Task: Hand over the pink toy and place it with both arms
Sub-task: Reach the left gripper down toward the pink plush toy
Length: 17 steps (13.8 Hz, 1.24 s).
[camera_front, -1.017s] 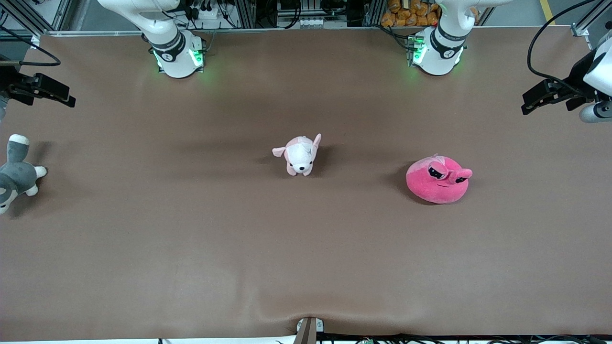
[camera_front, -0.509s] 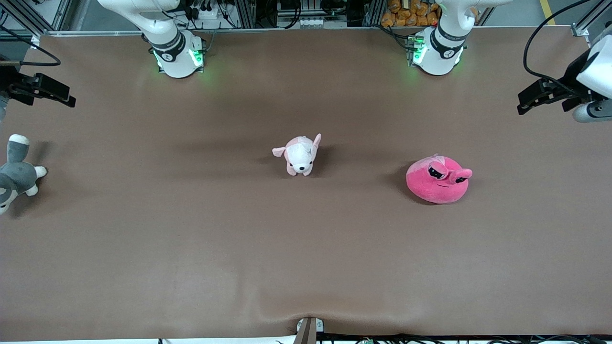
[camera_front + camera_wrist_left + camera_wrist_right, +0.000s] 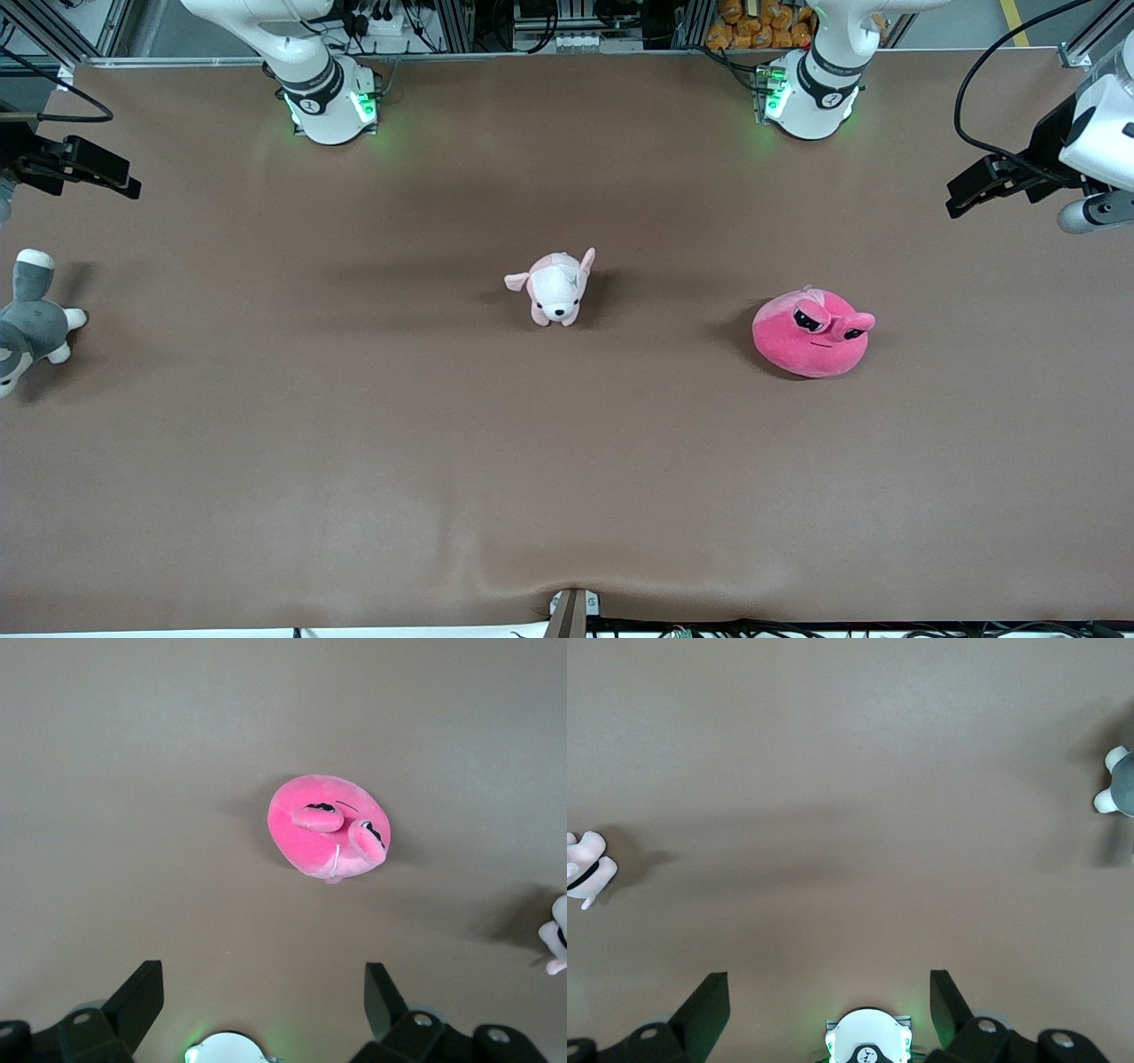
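Observation:
The pink toy (image 3: pixel 811 334), a round hot-pink plush with two stalk eyes, lies on the brown table toward the left arm's end. It also shows in the left wrist view (image 3: pixel 326 826). My left gripper (image 3: pixel 959 202) is open and empty, up in the air over the table's edge at the left arm's end. In its wrist view the left gripper (image 3: pixel 263 1003) has its jaws wide apart. My right gripper (image 3: pixel 124 184) is open and empty, up over the right arm's end of the table. The right gripper (image 3: pixel 829 1005) shows wide-open jaws over bare table.
A small pale pink-and-white puppy plush (image 3: pixel 555 286) sits at the table's middle. A grey-and-white plush animal (image 3: pixel 27 326) lies at the right arm's end, nearer to the front camera than the right gripper. The two arm bases (image 3: pixel 326 102) (image 3: pixel 808 97) stand at the top.
My left gripper has moved a little inward over the table toward the pink toy. The right arm and the plushes have not moved.

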Tool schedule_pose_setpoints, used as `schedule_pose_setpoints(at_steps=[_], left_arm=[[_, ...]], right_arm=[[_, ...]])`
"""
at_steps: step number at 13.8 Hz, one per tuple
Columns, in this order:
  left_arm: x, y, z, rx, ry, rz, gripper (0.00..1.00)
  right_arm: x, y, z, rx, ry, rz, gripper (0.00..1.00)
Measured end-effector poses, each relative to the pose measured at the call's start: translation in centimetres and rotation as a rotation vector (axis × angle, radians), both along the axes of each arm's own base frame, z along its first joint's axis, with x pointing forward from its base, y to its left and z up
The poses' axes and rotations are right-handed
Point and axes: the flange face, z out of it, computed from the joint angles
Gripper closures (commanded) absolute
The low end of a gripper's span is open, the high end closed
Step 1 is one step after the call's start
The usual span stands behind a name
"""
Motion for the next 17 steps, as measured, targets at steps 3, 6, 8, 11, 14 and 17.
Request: schedule_pose_setpoints(at_steps=[3, 6, 8, 11, 14, 17], left_arm=[[0.1, -0.1, -1.1, 0.009, 0.019, 0.105, 0.00], [0.7, -0.1, -2.8, 0.019, 0.044, 0.202, 0.00], [1.2, 0.0, -4.4, 0.032, 0.068, 0.298, 0.00], [1.5, 0.0, -6.6, 0.059, 0.098, 0.471, 0.00], [1.7, -0.2, -8.7, 0.072, 0.132, 0.610, 0.00], [2.2, -0.3, -11.1, 0.100, 0.149, 0.747, 0.00]], right_arm=[[0.0, -0.2, 0.0, 0.000, -0.001, -0.005, 0.00], [0.0, -0.4, 0.1, 0.000, -0.003, -0.009, 0.00], [0.0, -0.5, 0.1, 0.000, -0.003, -0.009, 0.00], [0.0, -0.5, 0.1, 0.000, -0.003, -0.009, 0.00], [0.0, -0.5, 0.1, 0.000, -0.003, -0.009, 0.00], [0.0, -0.5, 0.1, 0.000, -0.003, -0.009, 0.00]])
